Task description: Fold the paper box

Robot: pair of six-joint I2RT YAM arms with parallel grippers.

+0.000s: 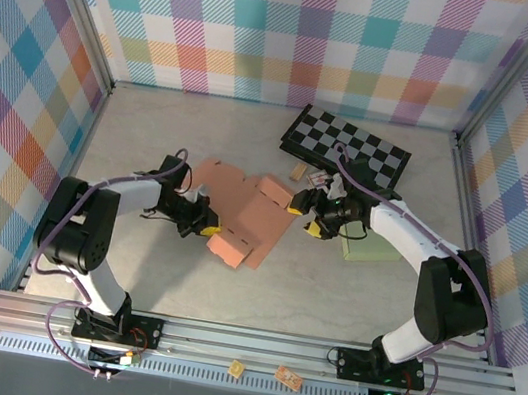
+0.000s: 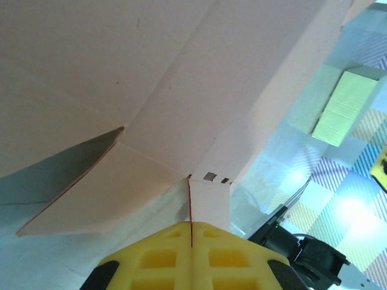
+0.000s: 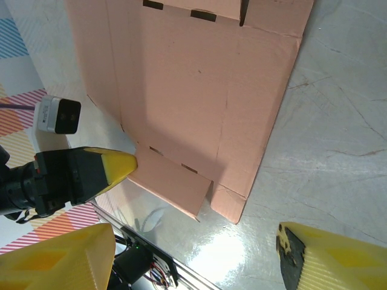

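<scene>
From above, the salmon-pink cardboard box blank (image 1: 259, 212) lies mostly flat on the pale grey marbled counter (image 1: 359, 295), between my two arms and a little left of centre, its long axis slanting from far-left to near-centre. My left fingers (image 1: 208, 231) are at its near-left edge and touching it; my right fingers (image 1: 311, 229) are at its right edge, just beside the card, with the black-and-white chequered board (image 1: 348, 148) well behind and a pale green pad (image 1: 372, 248) to their right. So both arms are close, but the left is the one in contact. Through my left wrist, my yellow left fingers (image 2: 163, 260) are clenched together on a narrow tab (image 2: 208, 202) of the box blank (image 2: 181, 78), which rises straight ahead; the big panels spread above me, one side flap (image 2: 91, 193) sagging toward the counter at my left, and a pale green block (image 2: 344, 106) lies far off to the right. Through my right wrist, my right fingers (image 3: 66, 260) stand wide apart and grasp nothing; the box blank (image 3: 199, 103) stretches away from them lengthwise, its nearest corner just ahead of the gap. There my left fingers (image 3: 118, 164) pinch the sheet's left edge. I judge the coming fold turns on that: the crease runs along the sheet's length, so I lift from the left while the right, nearer the free edge, can steady it
</scene>
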